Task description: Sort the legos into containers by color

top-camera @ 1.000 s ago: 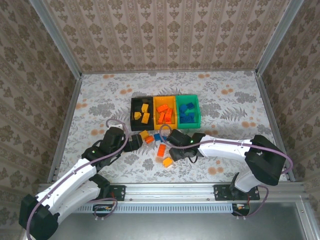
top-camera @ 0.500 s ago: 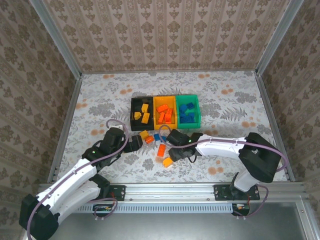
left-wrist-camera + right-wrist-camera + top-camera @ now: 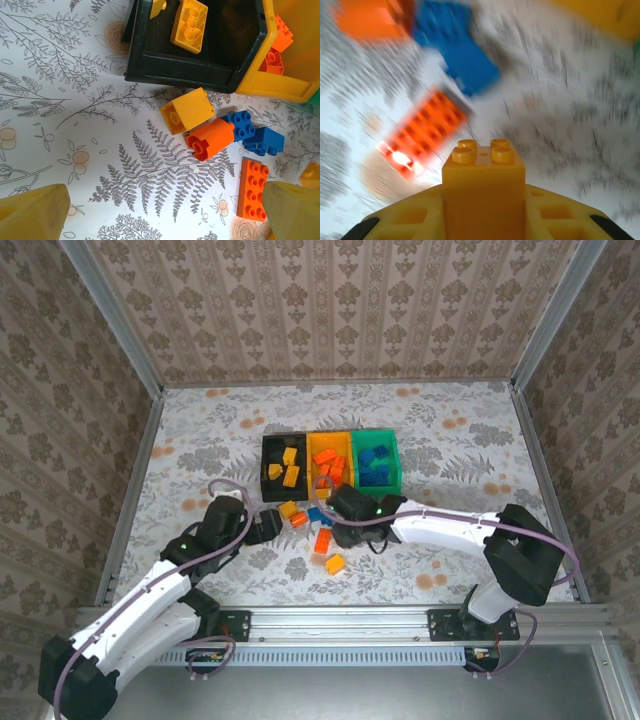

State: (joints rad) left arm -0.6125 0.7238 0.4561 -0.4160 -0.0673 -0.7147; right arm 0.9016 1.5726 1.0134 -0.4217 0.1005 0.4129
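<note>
I have the right gripper [image 3: 483,217] closed on a small yellow plastic brick [image 3: 483,182], pinched by its flanks with the four studs showing. The brick is sharp while the floral-printed worktop [image 3: 560,115] beneath it is smeared, so I judge the grip firm and the brick clear of the surface. Held by the sides like this, it should drop cleanly once the fingers part. I take its target to be the black plastic bin [image 3: 185,77], because that is where the other yellow bricks [image 3: 190,25] lie. The red-orange ones sit in the orange-yellow plastic bin [image 3: 280,87] beside it, and the blue ones in the green plastic bin [image 3: 378,487] at the right end of the row. The three bins are joined, so every carry from the loose pile is short. My left gripper [image 3: 162,212] is spread fully wide with nothing in it, hanging just in front of the black bin over the leftovers, wide enough to straddle any of them. Those lie on the worktop close to the bin fronts:

- a chunky yellow cube-like brick [image 3: 187,111] touching a rounded red-orange brick [image 3: 212,140]
- a pair of blue studded bricks [image 3: 263,141]
- a flat red-orange plate [image 3: 252,190]
- a lone yellow block [image 3: 335,564], seen from above, nearer the arm bases

Most legos are binned, so I judge the sorting well along but unfinished.
</note>
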